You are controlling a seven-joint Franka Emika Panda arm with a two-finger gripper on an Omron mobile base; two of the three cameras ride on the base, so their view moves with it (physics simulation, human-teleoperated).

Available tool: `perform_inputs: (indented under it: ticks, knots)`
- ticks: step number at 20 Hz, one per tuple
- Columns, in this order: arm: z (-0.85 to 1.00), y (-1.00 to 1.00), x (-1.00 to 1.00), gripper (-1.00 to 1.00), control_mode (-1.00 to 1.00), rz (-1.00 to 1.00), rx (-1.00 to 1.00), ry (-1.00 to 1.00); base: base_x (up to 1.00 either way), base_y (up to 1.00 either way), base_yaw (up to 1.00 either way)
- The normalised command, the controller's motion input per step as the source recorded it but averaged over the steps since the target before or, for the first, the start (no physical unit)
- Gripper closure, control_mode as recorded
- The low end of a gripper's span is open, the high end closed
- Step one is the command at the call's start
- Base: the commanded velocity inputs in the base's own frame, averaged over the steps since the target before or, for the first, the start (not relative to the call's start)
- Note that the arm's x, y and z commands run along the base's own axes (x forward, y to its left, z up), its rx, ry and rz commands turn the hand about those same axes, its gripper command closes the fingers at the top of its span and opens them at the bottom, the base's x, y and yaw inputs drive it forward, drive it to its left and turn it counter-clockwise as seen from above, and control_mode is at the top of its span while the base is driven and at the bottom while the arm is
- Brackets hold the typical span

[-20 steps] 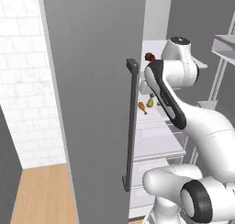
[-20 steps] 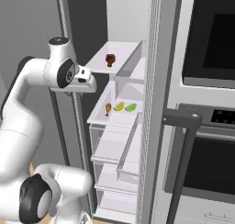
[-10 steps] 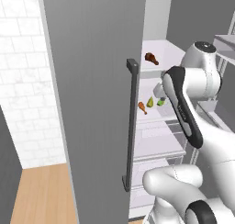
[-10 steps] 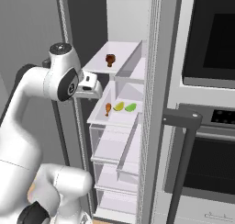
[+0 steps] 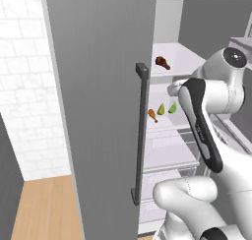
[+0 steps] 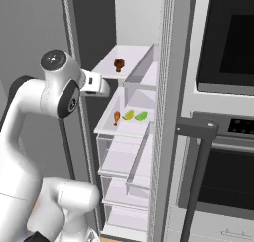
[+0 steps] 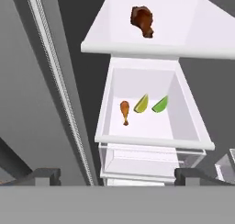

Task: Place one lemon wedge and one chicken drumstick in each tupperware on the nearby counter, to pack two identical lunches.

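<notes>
Swung my arm [image 6: 59,92] right, toward open fridge; tool [image 7: 117,175] spread wide, empty. Drumstick [image 7: 125,111], wedges [image 7: 141,103] on shelf [image 7: 179,126] ahead. Nothing packed yet.

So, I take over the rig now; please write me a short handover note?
Gripper: jaws open, holding nothing, facing the open fridge.
Upper white shelf: dark brown chicken drumstick.
Shelf below: small orange-brown drumstick, yellow lemon wedge, green wedge.
Done: nothing picked yet.
Left: carry one wedge and one drumstick to each tupperware.
</notes>
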Motion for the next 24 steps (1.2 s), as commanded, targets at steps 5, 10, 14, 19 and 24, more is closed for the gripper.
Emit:
perform_inputs:
  ticks: [5,10,14,19,24]
  knots:
    - [0.56,-0.23,0.24,-1.0,-1.0,0.0,0.0,0.0,0.0,0.0,0.0]
    - [0.07,-0.27,0.36,-1.0,-1.0,0.0,0.0,0.02,0.0,0.0,0.0]
    - [-0.07,-0.06,0.6,-1.0,-1.0,0.01,0.0,-0.02,0.0,0.0,0.0]
    - [-0.01,-0.05,0.69,-1.0,-1.0,0.02,0.0,-0.02,0.0,0.0,0.0]
    - [0.0,-0.16,0.59,-1.0,-1.0,0.06,0.0,0.0,0.0,0.0,0.0]
